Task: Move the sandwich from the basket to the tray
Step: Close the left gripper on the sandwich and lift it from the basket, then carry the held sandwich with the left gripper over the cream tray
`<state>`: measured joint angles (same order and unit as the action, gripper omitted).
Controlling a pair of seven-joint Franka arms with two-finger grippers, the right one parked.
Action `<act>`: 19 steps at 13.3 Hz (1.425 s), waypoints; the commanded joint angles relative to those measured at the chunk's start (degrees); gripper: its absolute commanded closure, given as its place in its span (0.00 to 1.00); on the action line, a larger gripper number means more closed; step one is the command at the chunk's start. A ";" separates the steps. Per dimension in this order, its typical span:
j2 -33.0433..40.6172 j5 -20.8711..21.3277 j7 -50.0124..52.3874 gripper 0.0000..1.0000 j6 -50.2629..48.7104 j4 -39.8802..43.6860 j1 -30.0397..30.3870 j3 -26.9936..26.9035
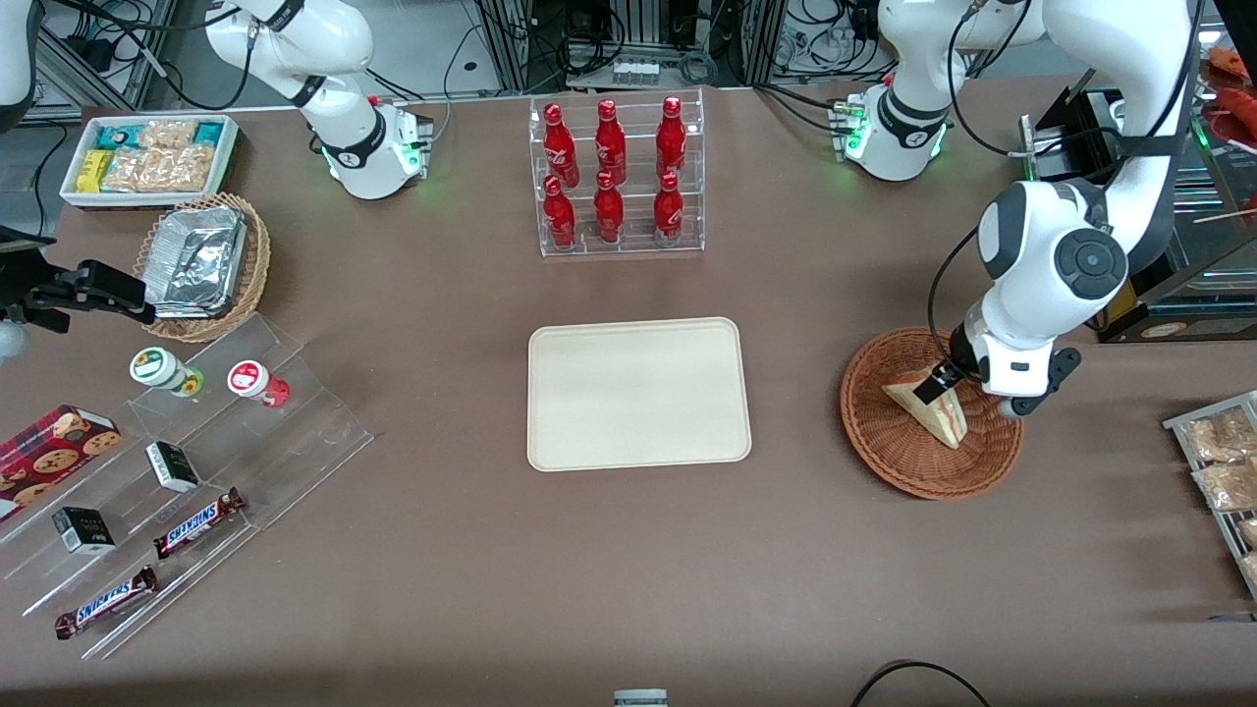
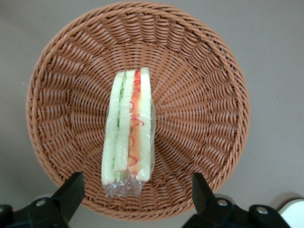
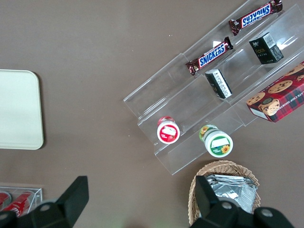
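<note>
Hovering over the wicker basket [image 2: 57,95] near the table's working-arm end, the gripper [image 2: 137,190] spreads its fingers astride the wrapped sandwich [image 2: 128,128]. Grasping is at hand: lower, clamp, then carry to the cream tray [image 1: 638,393] at the table's centre.

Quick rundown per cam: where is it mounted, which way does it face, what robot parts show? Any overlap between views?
Front: high, facing the robots, looking down on the table; both arms show, the gripper over the sandwich in the basket.
Left wrist: on the working arm, looking straight down at the sandwich in the basket; its open fingers show.
Right wrist: on the parked arm, looking down at the snack racks; its fingertips show.
Shared: front and left wrist both see sandwich and basket; front and right wrist both see the tray.
</note>
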<state>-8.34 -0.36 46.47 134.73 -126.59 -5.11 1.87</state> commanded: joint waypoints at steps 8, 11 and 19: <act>-5.63 0.44 0.90 0.03 4.84 -1.29 -0.25 -0.28; -5.90 0.44 0.82 0.73 4.93 -2.60 -0.25 -0.37; -2.30 3.08 0.38 1.00 -3.66 1.33 -1.12 -0.02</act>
<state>-12.95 1.39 46.44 135.61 -127.36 -5.16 1.82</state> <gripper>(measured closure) 0.727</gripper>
